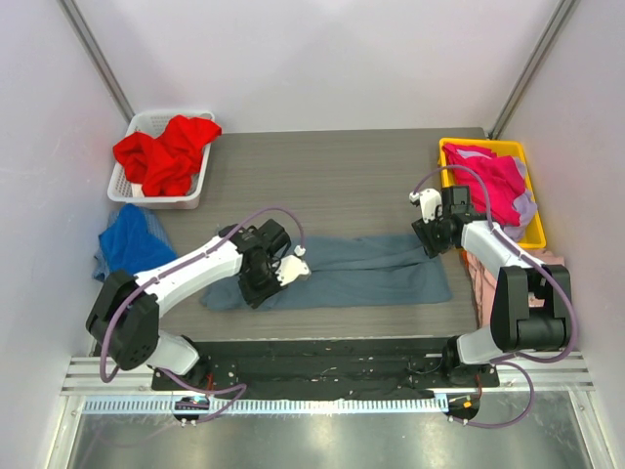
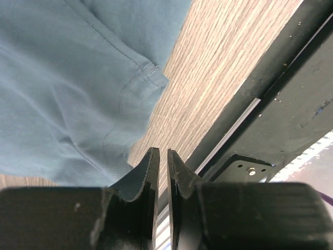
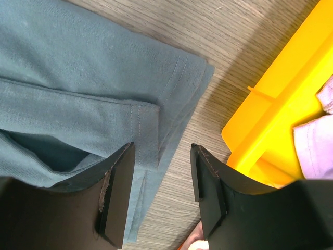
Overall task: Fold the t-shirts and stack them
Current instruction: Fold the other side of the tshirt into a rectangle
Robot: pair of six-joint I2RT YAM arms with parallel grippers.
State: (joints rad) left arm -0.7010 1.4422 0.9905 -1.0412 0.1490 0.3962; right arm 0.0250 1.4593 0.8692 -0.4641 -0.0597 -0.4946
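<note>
Slate-blue t-shirt (image 1: 361,269) lies on the table (image 1: 342,186); left tool (image 2: 162,153) narrowly parted, right tool (image 3: 162,151) half wide, both empty.

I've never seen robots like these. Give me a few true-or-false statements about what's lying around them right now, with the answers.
1. The red shirt sits in the white basket. True.
2. The yellow bin is empty. False: a magenta shirt lies in it.
3. The right gripper is clamped on the blue-grey shirt. False: its jaws stand open over the shirt's corner.
4. A royal blue shirt lies outside the basket, at the left edge of the table. True.
</note>
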